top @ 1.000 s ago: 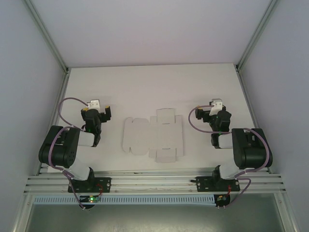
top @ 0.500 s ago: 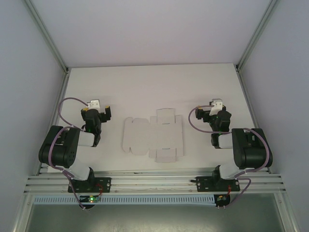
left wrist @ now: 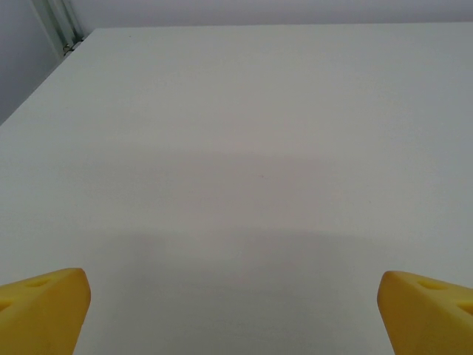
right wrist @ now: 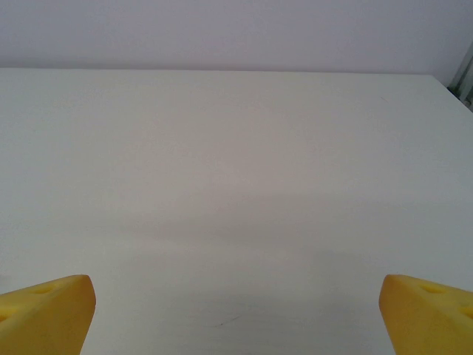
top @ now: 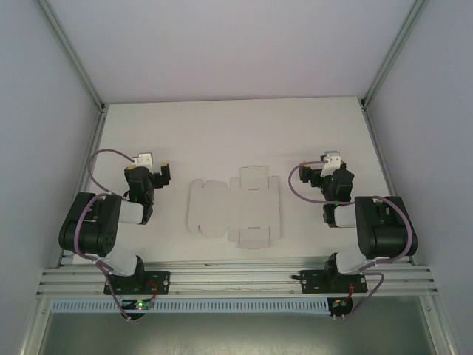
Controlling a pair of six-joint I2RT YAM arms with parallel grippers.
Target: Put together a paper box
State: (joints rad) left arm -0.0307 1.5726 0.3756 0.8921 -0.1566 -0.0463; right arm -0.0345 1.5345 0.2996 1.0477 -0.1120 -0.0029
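White paper box, unfolded, flat mid-table

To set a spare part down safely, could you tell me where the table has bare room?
The far half of the table, beyond the paper box, is bare to the back wall. Narrow free strips separate it from the left arm and right arm. The near edge by their bases is crowded.

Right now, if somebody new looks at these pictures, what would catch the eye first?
The flat white paper box cutout catches the eye first, lying unfolded on the white table midway between the two arms. On either side of it stand the left gripper and the right gripper, both open and empty, yellow fingertips wide apart in the wrist views.
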